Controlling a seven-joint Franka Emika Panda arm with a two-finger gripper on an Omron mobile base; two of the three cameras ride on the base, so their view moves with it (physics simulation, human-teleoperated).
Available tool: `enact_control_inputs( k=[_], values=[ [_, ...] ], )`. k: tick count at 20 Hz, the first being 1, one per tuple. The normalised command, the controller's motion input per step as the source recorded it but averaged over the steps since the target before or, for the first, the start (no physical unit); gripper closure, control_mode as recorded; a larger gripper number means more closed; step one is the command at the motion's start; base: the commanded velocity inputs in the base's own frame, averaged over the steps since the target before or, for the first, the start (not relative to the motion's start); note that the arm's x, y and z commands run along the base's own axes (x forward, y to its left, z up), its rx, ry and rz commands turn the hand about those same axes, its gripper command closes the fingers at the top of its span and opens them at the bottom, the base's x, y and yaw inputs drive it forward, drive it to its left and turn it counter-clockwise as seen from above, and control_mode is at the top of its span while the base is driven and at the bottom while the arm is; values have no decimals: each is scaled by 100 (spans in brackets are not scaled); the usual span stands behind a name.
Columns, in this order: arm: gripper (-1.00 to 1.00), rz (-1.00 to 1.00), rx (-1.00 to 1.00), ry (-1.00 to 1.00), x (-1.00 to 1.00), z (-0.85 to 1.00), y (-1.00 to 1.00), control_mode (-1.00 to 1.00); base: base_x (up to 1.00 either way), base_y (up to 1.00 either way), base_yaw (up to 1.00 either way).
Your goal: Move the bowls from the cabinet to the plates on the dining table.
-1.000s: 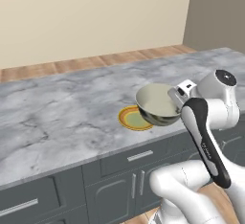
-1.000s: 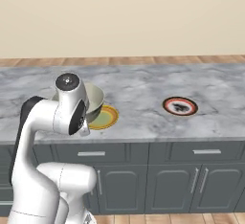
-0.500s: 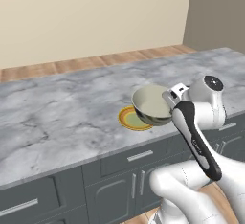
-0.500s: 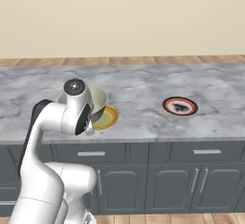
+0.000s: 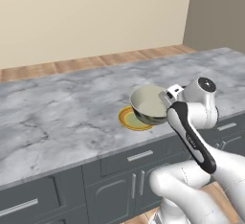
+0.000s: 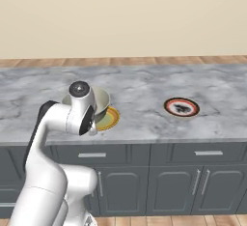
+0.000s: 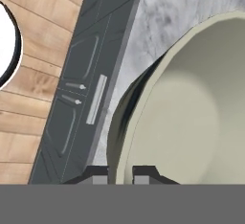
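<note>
One cream bowl (image 5: 149, 104) | above yellow plate (image 5: 129, 119) near table (image 5: 57, 122) front edge | gripper (image 7: 119, 173) pinches its rim | looks hard, smooth, slippery, breakable | hold rim.

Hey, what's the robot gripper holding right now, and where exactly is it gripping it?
The gripper holds the cream-beige bowl by its rim, one fingertip inside the wall and one outside, above the yellow-rimmed plate.
</note>
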Motion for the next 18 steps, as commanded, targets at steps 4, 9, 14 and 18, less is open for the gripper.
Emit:
enact_control_inputs(
  k=[4, 9, 14, 18],
  values=[
    [100, 0, -1, 1, 23, -17, 0, -100, 0, 0, 0],
    [100, 0, -1, 2, 27, -23, 0, -100, 0, 0, 0],
    [100, 0, 0, 0, 30, -21, 0, -100, 0, 0, 0],
    [100, 0, 0, 0, 30, -20, 0, -100, 0, 0, 0]
  ],
)
